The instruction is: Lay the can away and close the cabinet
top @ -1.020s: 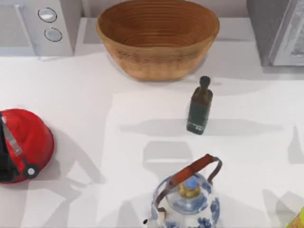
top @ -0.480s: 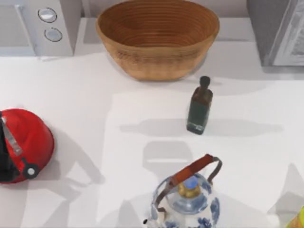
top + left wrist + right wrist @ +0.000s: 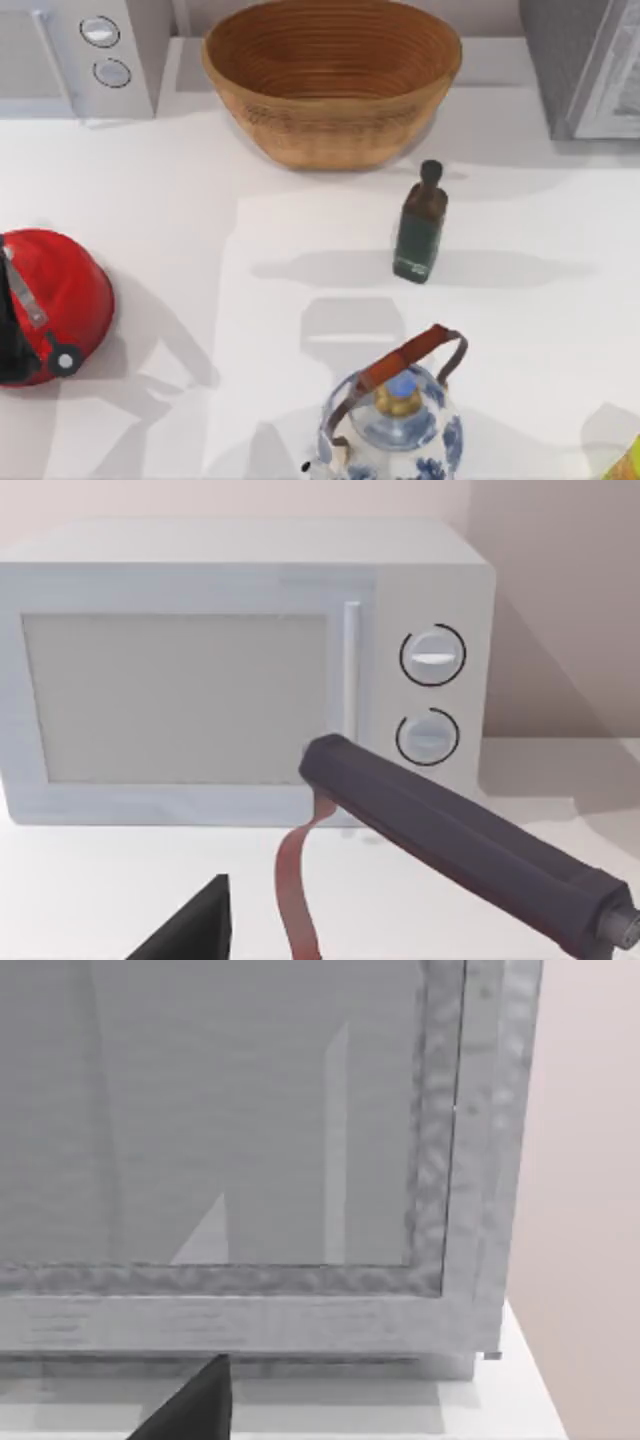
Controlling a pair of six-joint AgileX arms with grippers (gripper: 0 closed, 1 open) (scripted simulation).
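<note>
Worktop (image 3: 200, 200) as seen from above: a woven basket (image 3: 332, 80) stands at the back centre, and a dark green bottle (image 3: 420, 225) stands upright just in front of its right side, apart from it. A blue-and-white teapot (image 3: 395, 425) with a brown-wrapped handle sits at the front edge, well apart from the bottle. A red domed object (image 3: 55, 300) lies at the left edge. A white microwave (image 3: 80, 50) occupies the back left corner and a grey cabinet (image 3: 585, 70) the back right corner. The can (image 3: 630, 462) shows as a yellow-green sliver cut off by the top view's front right corner, well apart from the cabinet; whether it rests on the worktop or is held cannot be told. In the left wrist view the left gripper (image 3: 190, 932) appears as one dark wedge low in the frame, facing the microwave door and its two dials; a dark grey bar (image 3: 460, 850) with a red strap (image 3: 295, 890) lies between gripper and microwave. The right wrist view shows the right gripper (image 3: 195, 1405) as a like wedge, close before the cabinet's grey front panel and mottled frame — whether the cabinet is open or shut cannot be told. For both grippers, apart or together cannot be told.
</note>
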